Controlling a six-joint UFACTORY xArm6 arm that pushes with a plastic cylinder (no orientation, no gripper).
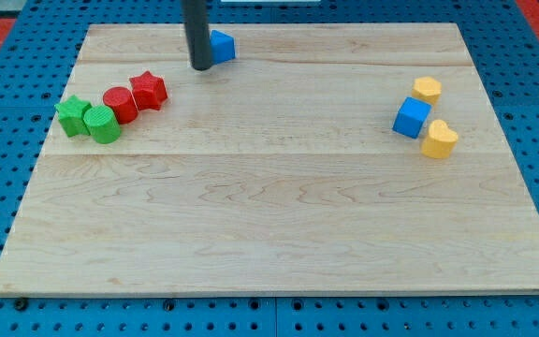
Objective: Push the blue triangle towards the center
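The blue triangle (223, 45) lies near the view's top edge of the wooden board (279, 215), left of the middle. My dark rod comes down from the view's top, and my tip (201, 66) rests on the board just left of and slightly below the blue triangle, touching or nearly touching it. The rod hides the triangle's left part.
At the view's left lie a red star (148, 90), a red cylinder (119, 104), a green cylinder (102, 124) and a green star (72, 114). At the view's right lie a yellow hexagon (427, 89), a blue cube (411, 117) and a yellow heart (439, 139).
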